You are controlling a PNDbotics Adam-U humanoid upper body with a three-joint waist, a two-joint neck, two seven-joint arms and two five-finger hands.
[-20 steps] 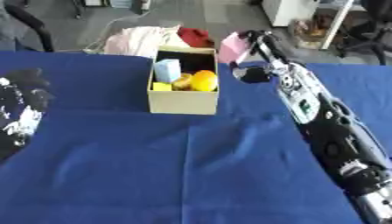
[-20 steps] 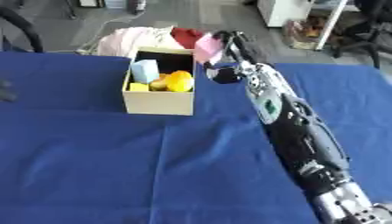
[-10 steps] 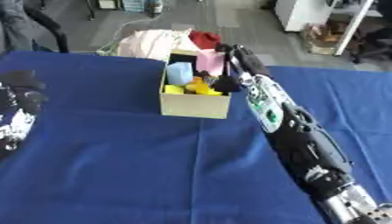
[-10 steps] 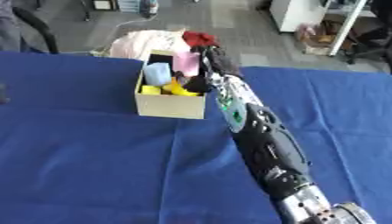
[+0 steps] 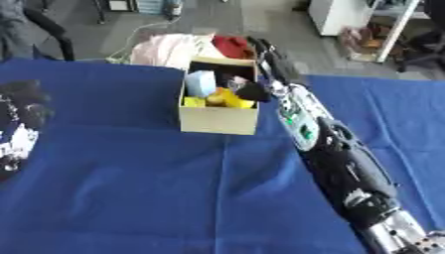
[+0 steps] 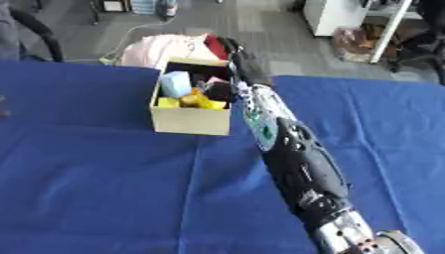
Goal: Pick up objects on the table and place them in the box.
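Right hand (image 5: 253,90) reaches over open tan cardboard box (image 5: 218,119) on blue-clothed table (image 5: 130,188). Fingers dip inside, above yellow pieces, right of light-blue block (image 5: 200,82); small pink item (image 5: 236,81) beside them. Released.

Left hand (image 5: 19,119) idle at left edge, fingers relaxed.

Risk: withdrawing arm snags right box wall, tipping or dragging box.

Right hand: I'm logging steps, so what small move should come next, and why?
Probably lift the right hand straight up out of the box. It reaches down among the yellow and light blue items inside, and it holds nothing.
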